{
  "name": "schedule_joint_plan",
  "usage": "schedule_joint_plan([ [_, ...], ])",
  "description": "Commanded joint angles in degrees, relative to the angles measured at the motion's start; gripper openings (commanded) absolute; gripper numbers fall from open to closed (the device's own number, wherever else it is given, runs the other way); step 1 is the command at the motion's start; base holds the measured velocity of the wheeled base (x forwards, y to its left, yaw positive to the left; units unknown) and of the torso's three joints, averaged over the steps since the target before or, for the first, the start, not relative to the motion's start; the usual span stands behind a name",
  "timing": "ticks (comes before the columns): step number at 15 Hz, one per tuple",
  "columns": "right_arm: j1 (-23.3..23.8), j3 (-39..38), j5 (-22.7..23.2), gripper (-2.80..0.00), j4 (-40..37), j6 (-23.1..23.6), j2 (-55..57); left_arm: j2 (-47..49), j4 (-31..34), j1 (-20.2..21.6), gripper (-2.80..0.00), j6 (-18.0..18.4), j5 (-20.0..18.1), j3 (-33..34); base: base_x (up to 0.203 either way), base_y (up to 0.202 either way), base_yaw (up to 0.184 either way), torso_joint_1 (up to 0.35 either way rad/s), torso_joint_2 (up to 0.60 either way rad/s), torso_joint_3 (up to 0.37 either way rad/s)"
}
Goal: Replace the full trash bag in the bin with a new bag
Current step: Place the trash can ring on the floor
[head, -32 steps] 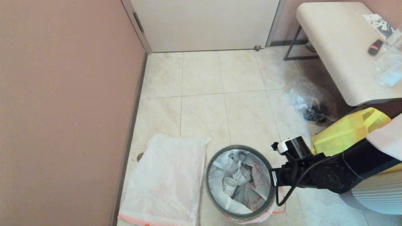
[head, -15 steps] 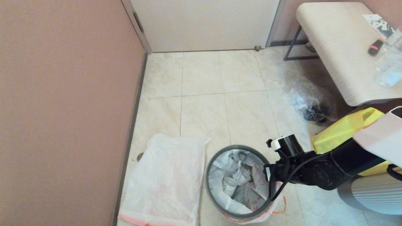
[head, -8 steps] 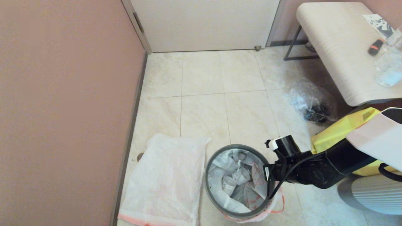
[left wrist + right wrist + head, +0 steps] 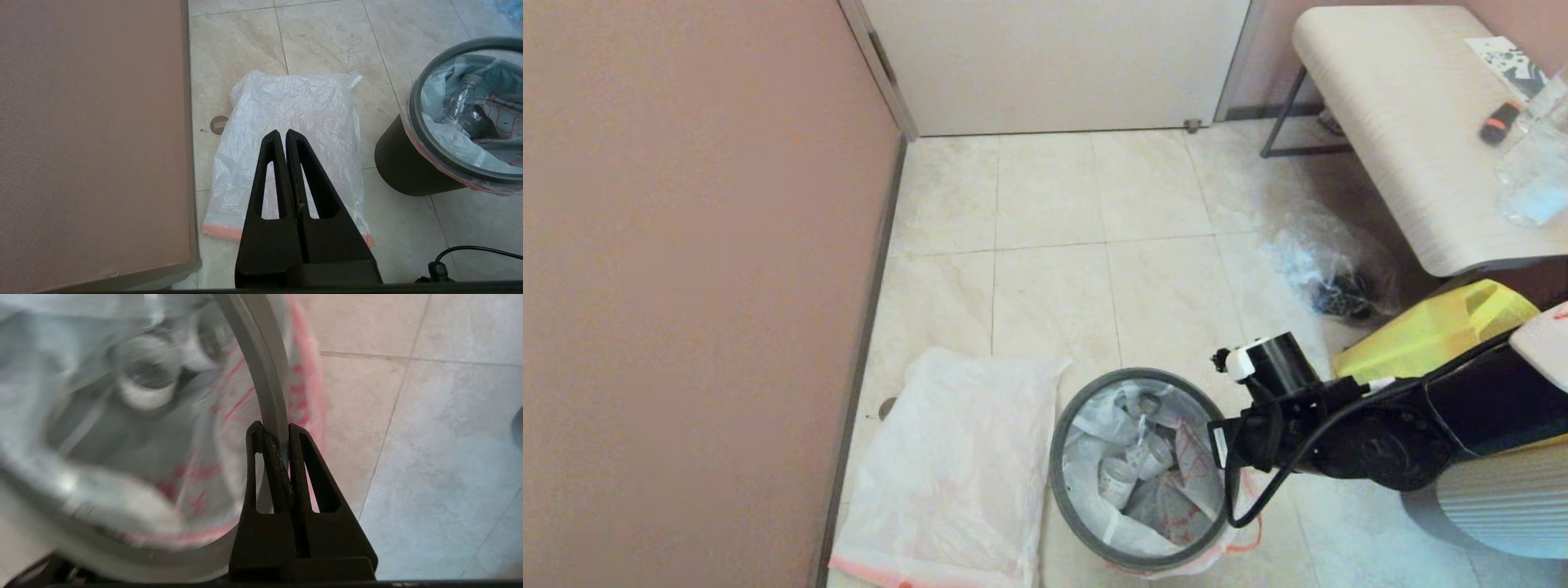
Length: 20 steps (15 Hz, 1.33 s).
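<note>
R gripper [image 4: 277, 435] pinches the ring [image 4: 261, 371] on the bin [image 4: 412, 171], full bag [image 4: 1143, 482] inside; lift straight up, slow, w/o tipping. L gripper [image 4: 282, 136] pressed together, parked over new bag [image 4: 294, 122]

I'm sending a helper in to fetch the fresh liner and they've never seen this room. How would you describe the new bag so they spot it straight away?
Start at the pink wall on the left; the new bag lies flat on the tiled floor beside it, just left of the bin. It is large, thin and white with a pink-red band along its near edge, and empty, unlike the lumpy full trash bag inside the bin.
</note>
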State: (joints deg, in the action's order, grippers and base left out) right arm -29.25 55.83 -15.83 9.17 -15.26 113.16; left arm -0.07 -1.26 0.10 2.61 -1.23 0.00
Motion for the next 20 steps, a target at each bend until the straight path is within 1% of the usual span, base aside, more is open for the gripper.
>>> schedule_joint_plan([
  [1, -2.36, 0.27, -0.78, -2.80, -2.48, -0.11, -5.27, 0.07, -0.05, 0.06, -2.80, 0.03, 0.00, 0.70, 0.000, 0.000, 0.000, 0.000, 0.00, 0.000],
  [3, -3.89, 0.62, -1.87, -2.80, -5.07, -0.12, -8.12, 0.07, -0.05, 0.02, -2.80, 0.03, 0.00, 0.64, 0.000, 0.000, 0.000, 0.000, 0.00, 0.000],
  [7, -6.06, 0.81, -2.09, -2.80, -11.62, -0.33, -15.66, 0.07, -0.06, -0.01, -2.80, 0.03, 0.00, 0.62, 0.000, 0.000, 0.000, 0.000, 0.00, 0.000],
  [9, -7.12, 1.34, -1.98, -2.80, -15.63, -2.27, -19.92, 0.07, -0.06, 0.08, -2.80, 0.03, 0.00, 0.62, 0.000, 0.000, 0.000, 0.000, 0.00, 0.000],
  [11, -7.16, 1.36, -1.81, -2.80, -20.53, -3.97, -24.96, 0.07, -0.06, -0.01, -2.80, 0.03, 0.00, 0.62, 0.000, 0.000, 0.000, 0.000, 0.00, 0.000],
  [13, -4.31, 1.17, -1.90, -2.80, -26.23, -5.54, -29.55, 0.07, 0.02, -0.01, -2.80, 0.03, 0.00, 0.62, 0.000, 0.000, 0.000, 0.000, 0.00, 0.000],
  [16, 3.76, 0.13, -4.41, -2.80, -37.08, -6.27, -34.56, 0.07, -0.06, 0.02, -2.80, 0.03, 0.00, 0.62, 0.000, 0.000, 0.000, 0.000, 0.00, 0.000],
  [17, 6.19, -0.39, -4.92, -2.80, -38.96, -6.20, -36.10, 0.07, -0.06, 0.00, -2.80, 0.03, 0.00, 0.62, 0.000, 0.000, 0.000, 0.000, 0.00, 0.000],
  [18, 8.77, -1.00, -5.97, -2.80, -40.74, -6.09, -36.94, 0.07, -0.05, 0.05, -2.80, 0.03, 0.00, 0.69, 0.000, 0.000, 0.000, 0.000, 0.00, 0.000],
  [20, 14.15, -3.22, -11.00, -2.80, -43.59, -6.25, -35.83, 0.07, -0.06, 0.08, -2.80, 0.03, 0.00, 0.62, 0.000, 0.000, 0.000, 0.000, 0.00, 0.000],
])
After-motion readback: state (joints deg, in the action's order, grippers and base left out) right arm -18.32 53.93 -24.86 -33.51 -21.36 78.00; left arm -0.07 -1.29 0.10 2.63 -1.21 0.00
